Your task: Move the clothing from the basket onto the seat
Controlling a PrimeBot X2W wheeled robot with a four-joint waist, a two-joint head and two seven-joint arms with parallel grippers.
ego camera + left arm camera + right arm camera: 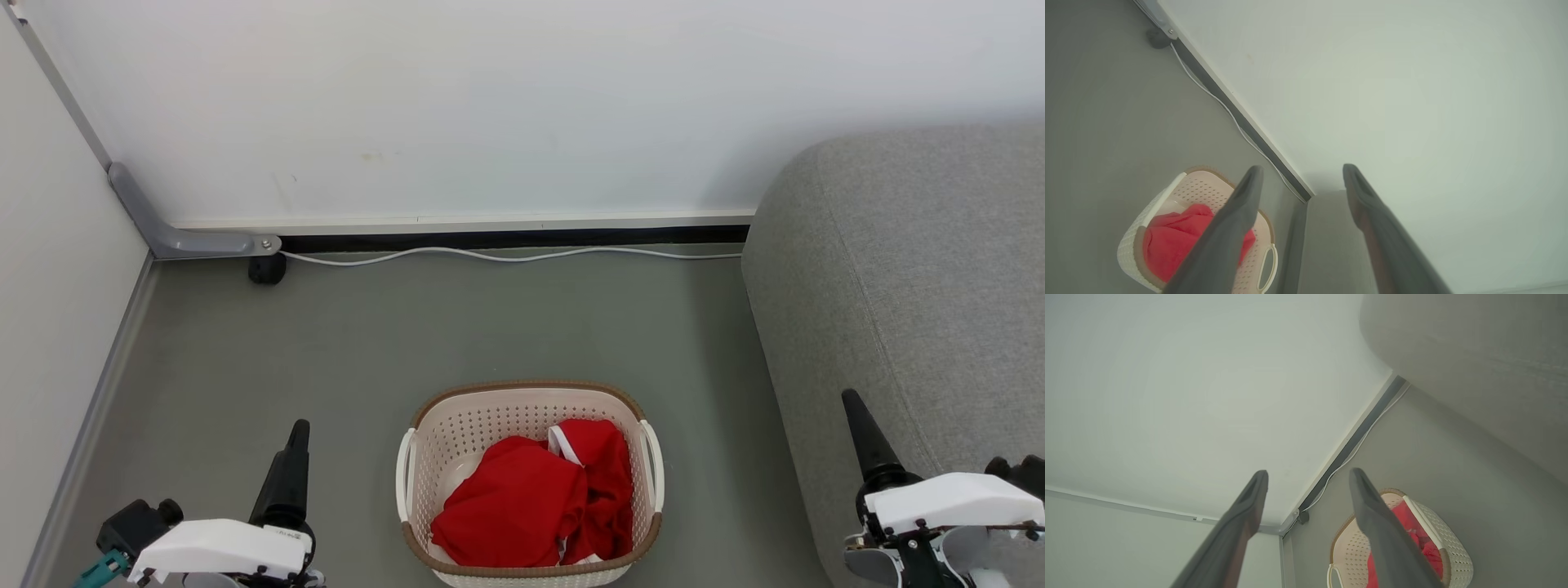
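Big grey seat (914,269) on the right, floor (326,343) stretching out beside it. There's the basket (522,385) on the floor, near the seat's left side, and the red clothing (522,502) lies bunched inside it, white trim showing. Left end effector (1302,171) hovers left of the basket, fingers spread wide, empty; right end effector (1308,475) over the seat's front edge, equally wide, empty

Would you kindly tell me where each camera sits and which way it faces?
Head view: on the head, facing forward and down at the basket of clothing, seat at right; left gripper and right gripper at the lower corners.
Left wrist view: on the left wrist, facing the wall past its open fingers.
Right wrist view: on the right wrist, likewise, past its open fingers.
Shared: all show the basket and clothing.
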